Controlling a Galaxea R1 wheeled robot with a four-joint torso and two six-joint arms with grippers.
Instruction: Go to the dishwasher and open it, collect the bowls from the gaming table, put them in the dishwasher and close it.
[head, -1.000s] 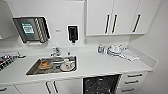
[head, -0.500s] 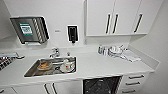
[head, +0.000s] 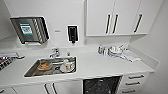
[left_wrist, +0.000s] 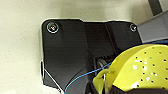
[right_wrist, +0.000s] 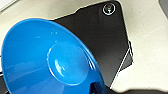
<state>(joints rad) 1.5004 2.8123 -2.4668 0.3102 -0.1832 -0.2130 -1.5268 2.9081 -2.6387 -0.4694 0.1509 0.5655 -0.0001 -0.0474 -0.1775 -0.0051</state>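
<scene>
Both hands show from the wrist cameras, each with a bowl close against it. Right hand (right_wrist: 100, 88): a bright blue bowl (right_wrist: 50, 57) sits tilted at it, its underside and round foot ring turned toward the camera, its rim running down to where the hand meets it; it looks held there, though the fingers themselves are hard to make out. Left hand (left_wrist: 100, 82): a yellow bowl (left_wrist: 140, 67) with small dark and pale specks lies right against it, a curled yellow edge by the dark hardware and a thin blue cord crossing in front; the bowl appears gripped, but how far the fingers are closed I cannot tell for sure.

From the head camera, a white surface (head: 100, 66) runs along a white wall. A steel sink (head: 51, 67) is set into it, with a tap (head: 55, 53) behind and some dishes inside, one orange-brown and one pale. Under the surface, right of the sink, the dishwasher (head: 101, 85) stands open, its dark inside showing. Drawers (head: 135, 80) with dark bar handles sit just beside it. Small items cluster near the right corner, below white wall cupboards (head: 117, 16). A paper towel dispenser (head: 29, 29) and a soap dispenser (head: 72, 33) hang on the wall.
</scene>
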